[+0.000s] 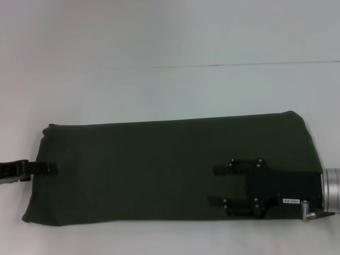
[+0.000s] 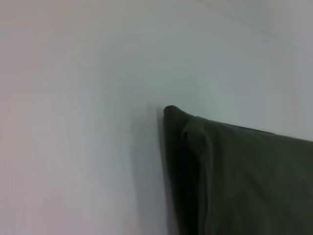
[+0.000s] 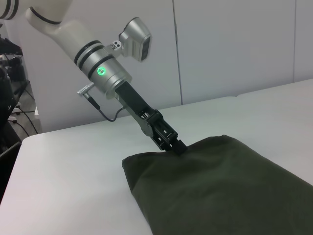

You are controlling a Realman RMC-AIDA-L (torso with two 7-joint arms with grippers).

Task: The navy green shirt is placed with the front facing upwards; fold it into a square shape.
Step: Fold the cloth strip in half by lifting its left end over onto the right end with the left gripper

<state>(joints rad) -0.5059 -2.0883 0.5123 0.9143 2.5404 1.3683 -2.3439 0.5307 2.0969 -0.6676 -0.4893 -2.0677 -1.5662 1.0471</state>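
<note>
Head view: the navy green shirt [image 1: 170,170] lies as a long folded band across the near part of the tabletop [image 1: 170,53], plain side up. The right gripper [image 1: 218,185] hovers over its right end with jaws spread wide, holding nothing. The left gripper [image 1: 50,168] meets the shirt's left edge; its jaws are open at the cloth there.

Left wrist view: only a shirt corner [image 2: 171,113] on the bare tabletop.

Right wrist view: the left gripper [image 3: 178,147] is at the shirt's end edge. To fold well, both ends should probably be gripped through all layers and carried over evenly, edges aligned.
</note>
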